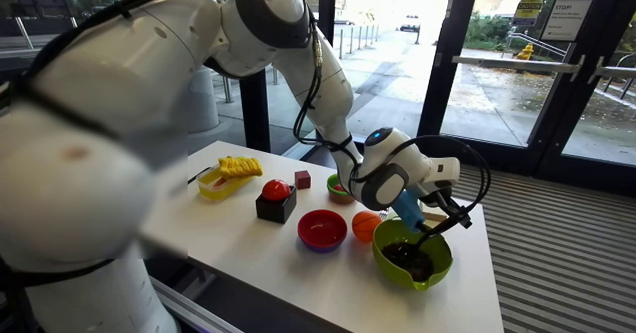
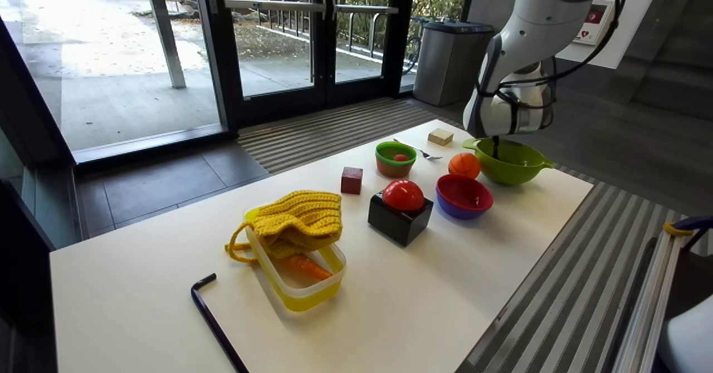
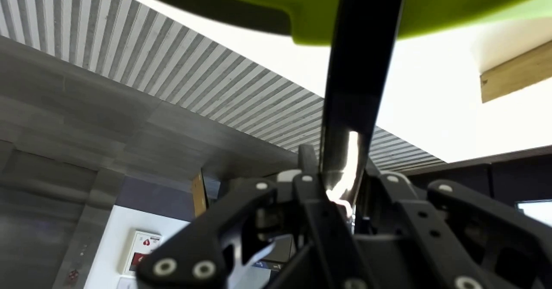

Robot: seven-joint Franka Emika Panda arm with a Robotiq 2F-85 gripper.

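Black utensil sits in the claw, which is clenched on its shaft. It slants down from the claw, lower end in the dark contents of the green mixing bowl; can't tell the head type or what the contents are. Bowl is below the claw, on the white table. Orange toy basketball is near the claw too, just beside the bowl in both exterior views. A bit farther from the claw: red bowl nested in a purple bowl. Wooden block shows to the right of the claw in the wrist view, resting on the table. Well away from the claw: red dome button on a black box.
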